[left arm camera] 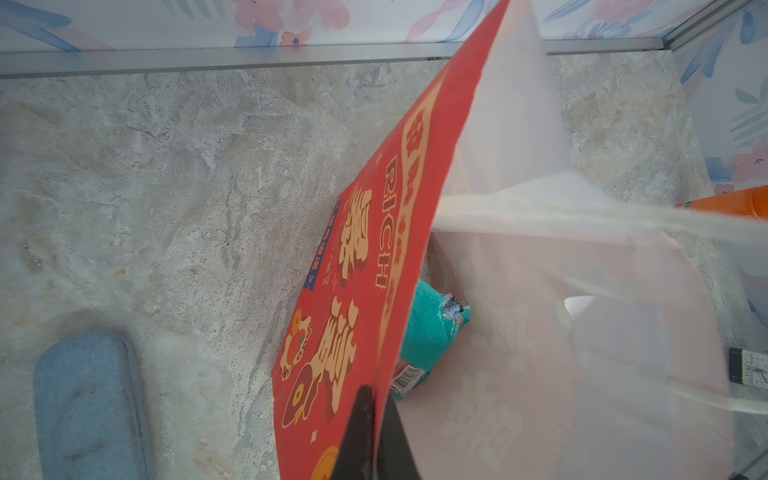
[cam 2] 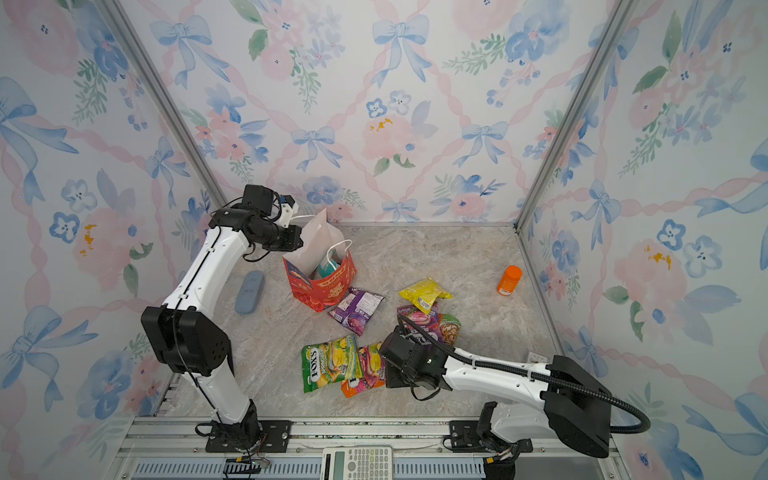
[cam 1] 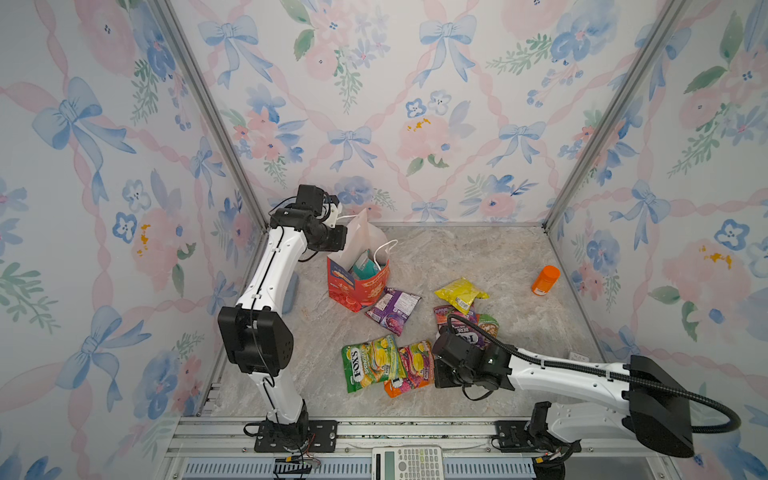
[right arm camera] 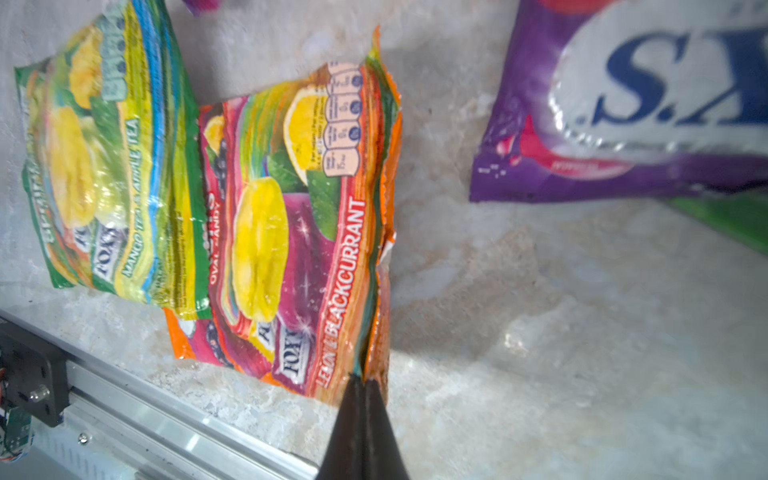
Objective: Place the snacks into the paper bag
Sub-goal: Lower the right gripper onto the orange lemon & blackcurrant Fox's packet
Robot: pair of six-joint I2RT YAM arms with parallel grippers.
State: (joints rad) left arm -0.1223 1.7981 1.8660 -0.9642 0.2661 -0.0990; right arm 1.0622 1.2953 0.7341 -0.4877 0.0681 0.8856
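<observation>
Right gripper [right arm camera: 363, 380] is clamping the edge of the lemon-blackcurrant packet [right arm camera: 291, 232], so I am favouring a slow lift away from the overlapping green packet [right arm camera: 112, 166].

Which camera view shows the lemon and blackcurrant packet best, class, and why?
The right wrist view: the lemon and blackcurrant packet fills it, label readable, with the right claw shut on its edge. Both top views show it small, partly hidden by the right arm. The left wrist view misses it.
</observation>
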